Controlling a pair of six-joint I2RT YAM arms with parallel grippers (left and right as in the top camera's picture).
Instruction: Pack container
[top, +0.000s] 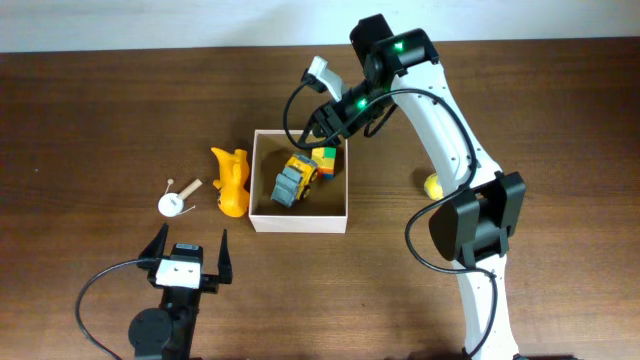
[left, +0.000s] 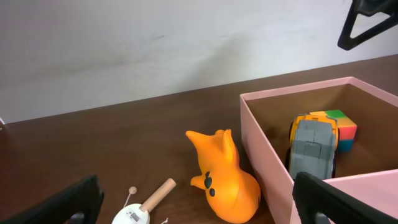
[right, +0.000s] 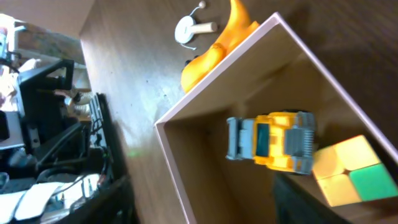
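Observation:
The container (top: 298, 222) is a square shallow box with white walls and a tan inside, at the table's middle. It also shows in the left wrist view (left: 267, 149) and the right wrist view (right: 199, 155). Inside lie a yellow and grey toy truck (top: 293, 180) (left: 313, 149) (right: 270, 142) and a coloured block cube (top: 324, 162) (left: 341, 127) (right: 351, 171). My right gripper (top: 322, 130) (right: 205, 208) is open and empty above the box's far edge. My left gripper (top: 190, 246) (left: 196, 208) is open and empty near the front edge, apart from the box.
An orange animal toy (top: 232, 182) (left: 225, 177) (right: 208, 59) lies against the box's left wall. A white round toy with a wooden handle (top: 173, 203) (left: 134, 216) (right: 188, 29) lies further left. A yellow object (top: 432, 185) lies to the box's right, partly hidden by the right arm.

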